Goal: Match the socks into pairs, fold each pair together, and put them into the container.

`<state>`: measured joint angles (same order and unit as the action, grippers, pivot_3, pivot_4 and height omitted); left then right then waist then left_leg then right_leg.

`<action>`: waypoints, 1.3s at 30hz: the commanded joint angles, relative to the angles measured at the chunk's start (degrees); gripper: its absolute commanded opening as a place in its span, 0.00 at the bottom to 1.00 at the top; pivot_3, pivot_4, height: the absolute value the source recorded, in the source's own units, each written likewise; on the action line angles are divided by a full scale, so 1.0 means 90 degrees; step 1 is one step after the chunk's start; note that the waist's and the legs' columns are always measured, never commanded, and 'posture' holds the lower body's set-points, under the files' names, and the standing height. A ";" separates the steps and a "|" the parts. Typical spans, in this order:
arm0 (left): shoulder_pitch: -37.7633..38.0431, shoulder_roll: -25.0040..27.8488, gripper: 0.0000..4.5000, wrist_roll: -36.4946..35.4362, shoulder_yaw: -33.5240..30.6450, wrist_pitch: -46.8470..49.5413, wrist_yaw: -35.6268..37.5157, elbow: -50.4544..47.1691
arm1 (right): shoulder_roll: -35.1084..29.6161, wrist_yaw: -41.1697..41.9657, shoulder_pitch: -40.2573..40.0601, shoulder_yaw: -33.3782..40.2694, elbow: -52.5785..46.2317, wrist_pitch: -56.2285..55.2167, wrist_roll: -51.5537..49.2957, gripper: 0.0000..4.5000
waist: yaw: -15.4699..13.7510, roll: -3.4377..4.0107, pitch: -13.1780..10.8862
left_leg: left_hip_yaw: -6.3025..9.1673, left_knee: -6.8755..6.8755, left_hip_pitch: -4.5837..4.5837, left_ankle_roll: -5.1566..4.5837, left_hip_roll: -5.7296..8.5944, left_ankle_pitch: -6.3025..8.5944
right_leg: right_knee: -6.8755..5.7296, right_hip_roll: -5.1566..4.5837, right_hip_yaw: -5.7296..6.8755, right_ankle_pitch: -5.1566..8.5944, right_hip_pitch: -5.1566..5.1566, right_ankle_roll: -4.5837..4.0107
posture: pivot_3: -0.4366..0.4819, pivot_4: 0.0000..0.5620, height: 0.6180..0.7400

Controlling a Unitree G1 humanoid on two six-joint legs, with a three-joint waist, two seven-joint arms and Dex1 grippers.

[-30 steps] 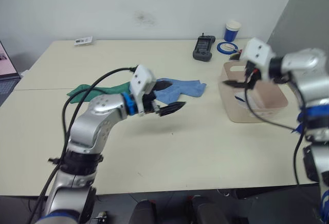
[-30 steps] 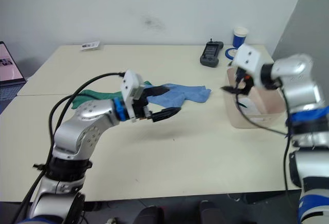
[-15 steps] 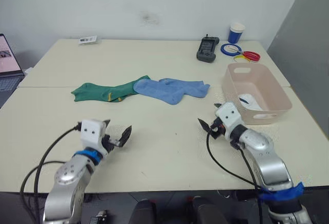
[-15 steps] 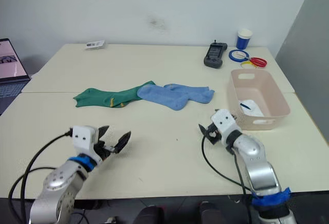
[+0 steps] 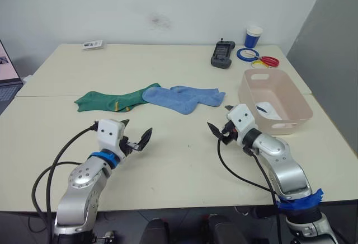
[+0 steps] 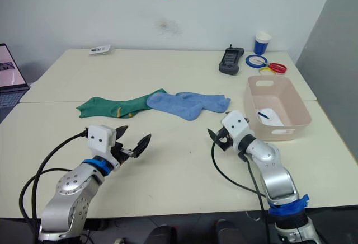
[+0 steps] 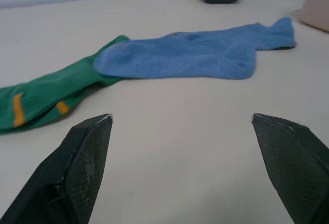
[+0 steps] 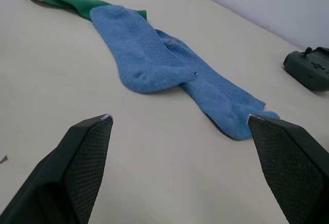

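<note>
On the cream table (image 5: 184,171), roughly mid-way across, the green socks (image 5: 112,99) and the light blue socks (image 5: 184,97) are lying flat in a line, w/ the blue cuff end overlapping the green toe end a bit. Green ones are showing yellow marks, and the blue pair is stacked w/ one sock sitting partly over the other. Over on the robot's right the pink-beige container (image 5: 274,103) is sitting near the table edge, and a white sock (image 5: 266,109) w/ a small dark mark is lying inside it on the bottom.

Left gripper (image 5: 135,136) is hovering low over bare table, well in front of the green socks, fingers spread wide and grasping nothing. Right gripper (image 5: 222,124) is hanging just in front of the blue socks' toe end, between them and the container, fingers also splayed apart, nothing in them. Both wrist views are looking straight at the socks thru the gap.

At the back of the table: a black handheld device (image 5: 222,54), a blue-and-white cup (image 5: 253,36), a blue tape ring (image 5: 246,54), red scissors (image 5: 267,61), plus a small card (image 5: 90,45) far left. A laptop (image 6: 10,75) is peeking in at the left edge.
</note>
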<state>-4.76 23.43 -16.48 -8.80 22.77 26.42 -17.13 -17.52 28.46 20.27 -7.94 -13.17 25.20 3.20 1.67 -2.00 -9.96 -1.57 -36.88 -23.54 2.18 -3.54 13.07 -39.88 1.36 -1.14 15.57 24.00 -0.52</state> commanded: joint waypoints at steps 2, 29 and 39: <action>-0.0940 0.0134 1.00 0.0171 0.0514 0.0199 0.0233 0.0580 | 0.0032 -0.0147 0.0355 0.0121 0.0146 -0.0191 -0.0080 1.00 | -0.0002 -0.0002 0.0001 | -0.0001 -0.0001 -0.0002 0.0000 0.0001 0.0000 | 0.0001 0.0002 0.0000 0.0000 0.0000 0.0000 | 0.48 0.27 1.00; -0.4469 -0.1146 0.38 0.1348 0.1428 -0.1355 0.0386 0.6555 | -0.0154 -0.0387 0.0332 0.0060 0.0106 -0.0010 0.0018 1.00 | -0.0006 -0.0002 0.0001 | 0.0010 -0.0006 -0.0023 0.0000 0.0006 -0.0001 | 0.0000 0.0003 0.0012 -0.0001 0.0007 0.0001 | 0.48 0.27 1.00; -0.4010 -0.1052 0.01 0.1317 0.1422 -0.1610 0.0697 0.5827 | -0.0158 -0.0319 0.0387 -0.0021 0.0274 -0.0136 -0.0007 1.00 | 0.0006 -0.0002 0.0001 | 0.0008 -0.0006 -0.0023 0.0001 0.0006 -0.0001 | 0.0000 0.0002 0.0010 -0.0001 0.0008 0.0002 | 0.48 0.27 1.00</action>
<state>-41.59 13.51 -4.43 3.79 9.24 31.42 38.81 -18.78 25.52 23.05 -8.23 -9.72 25.33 3.40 1.73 -2.02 -9.96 -1.49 -36.93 -23.75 2.19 -3.50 13.07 -39.89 1.38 -1.04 15.56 24.07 -0.51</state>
